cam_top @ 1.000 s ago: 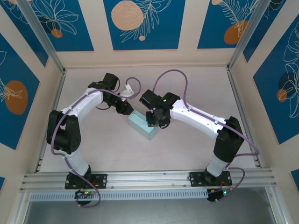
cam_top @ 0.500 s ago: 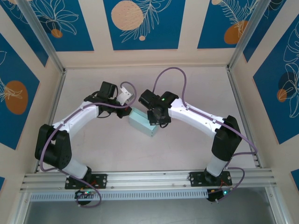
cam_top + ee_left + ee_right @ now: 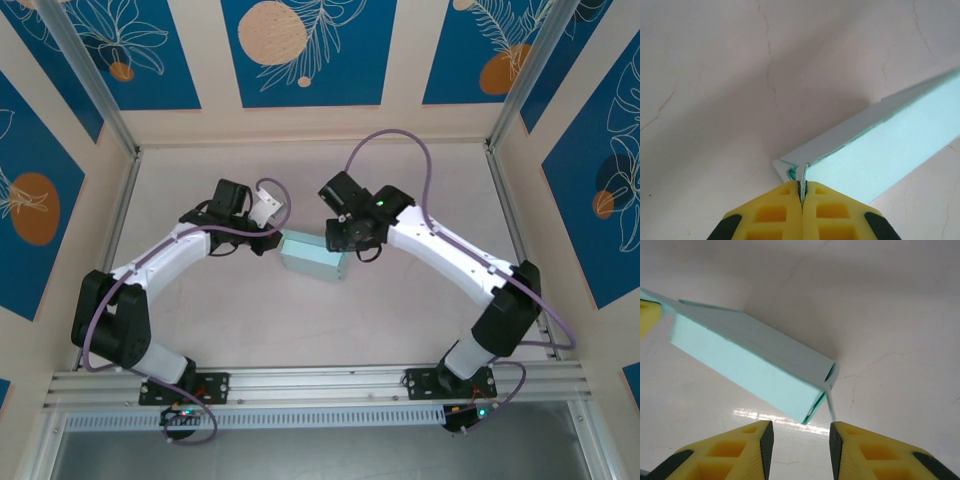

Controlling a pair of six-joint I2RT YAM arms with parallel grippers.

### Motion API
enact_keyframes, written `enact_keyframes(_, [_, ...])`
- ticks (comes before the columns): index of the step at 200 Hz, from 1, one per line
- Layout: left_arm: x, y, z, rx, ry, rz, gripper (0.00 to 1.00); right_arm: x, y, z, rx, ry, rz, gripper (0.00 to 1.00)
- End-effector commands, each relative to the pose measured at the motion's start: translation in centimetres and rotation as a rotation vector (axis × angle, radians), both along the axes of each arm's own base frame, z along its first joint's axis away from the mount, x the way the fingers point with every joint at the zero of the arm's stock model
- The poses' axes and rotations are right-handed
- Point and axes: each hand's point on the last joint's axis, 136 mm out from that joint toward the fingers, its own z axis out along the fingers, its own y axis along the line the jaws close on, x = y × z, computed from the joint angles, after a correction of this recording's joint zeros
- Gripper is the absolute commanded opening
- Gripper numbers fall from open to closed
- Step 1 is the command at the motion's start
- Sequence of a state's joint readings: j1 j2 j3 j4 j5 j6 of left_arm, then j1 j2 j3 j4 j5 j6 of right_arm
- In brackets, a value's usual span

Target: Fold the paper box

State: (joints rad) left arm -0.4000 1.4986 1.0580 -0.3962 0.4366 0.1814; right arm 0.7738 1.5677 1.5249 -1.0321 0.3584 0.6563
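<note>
Overhead, the bench reads as a pale, pinkish-beige slab, matt and plain. The wrist views bring out thin brownish crack-like veins running across it, and a bright glare streak lies just under the box's near end in the right wrist view. Cream walls close in the far side and both flanks, each carrying deep blue panels with white leaf outlines and orange discs. Slanted aluminium posts stand at the far corners, and a ribbed aluminium rail runs along the near edge, where both arm bases are bolted.

The paper box hangs above the bench around the middle, a pale light-blue oblong set at a slant between the two arms. The left tool is clenched on a thin flap at the box's left end corner, the paper pinched between its yellow pads. The right tool is released, its jaws apart and just short of the box's other end, where the end flaps stand ajar.
</note>
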Motion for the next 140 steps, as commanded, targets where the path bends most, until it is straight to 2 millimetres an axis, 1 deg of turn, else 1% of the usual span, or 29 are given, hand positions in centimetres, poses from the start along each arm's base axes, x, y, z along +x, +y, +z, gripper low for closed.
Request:
enact_keyframes(1, [0.3, -0.5, 1.7, -0.021, -0.034, -0.001, 0.0, -0.7, -0.7, -0.4, 0.004, 0.042, 0.027, 0.31])
enact_keyframes(16, [0.5, -0.4, 1.6, -0.011, -0.029, 0.013, 0.0, -0.7, -0.9, -0.9, 0.004, 0.063, 0.019, 0.28])
enact_keyframes(36, [0.4, -0.4, 1.4, -0.001, -0.025, 0.02, 0.0, -0.4, -1.4, -1.6, -0.03, 0.07, -0.003, 0.28])
enact_keyframes(55, [0.3, -0.5, 1.5, 0.006, -0.032, 0.01, 0.0, 0.6, -2.6, -2.1, -0.088, 0.067, -0.01, 0.32])
enact_keyframes(61, [0.3, -0.5, 1.5, 0.011, -0.034, 0.008, 0.0, 0.9, -2.6, -2.1, -0.085, 0.064, 0.0, 0.33])
enact_keyframes(71, [0.3, -0.5, 1.5, 0.018, -0.038, 0.001, 0.0, 1.6, -2.4, -1.9, -0.063, 0.049, 0.04, 0.37])
enact_keyframes(88, [0.5, -0.5, 1.7, 0.026, -0.046, -0.008, 0.0, 2.8, -1.4, -0.9, 0.021, 0.007, 0.139, 0.41])
enact_keyframes(100, [0.5, -0.4, 1.6, 0.034, -0.046, -0.013, 0.0, 4.0, -0.9, 0.4, 0.091, -0.052, 0.201, 0.42])
enact_keyframes(115, [0.5, -0.5, 1.6, 0.037, -0.049, -0.023, 0.0, 5.3, -0.2, 2.0, 0.171, -0.142, 0.322, 0.43])
enact_keyframes(123, [0.6, -0.6, 1.7, 0.037, -0.05, -0.027, 0.0, 5.7, 0.1, 2.4, 0.19, -0.173, 0.379, 0.43])
enact_keyframes(129, [0.6, -0.6, 1.7, 0.036, -0.052, -0.031, 0.0, 5.8, 0.8, 2.7, 0.207, -0.205, 0.447, 0.43])
enact_keyframes(140, [0.8, -0.7, 1.7, 0.038, -0.055, -0.035, 0.0, 6.0, 1.3, 2.7, 0.212, -0.233, 0.508, 0.43])
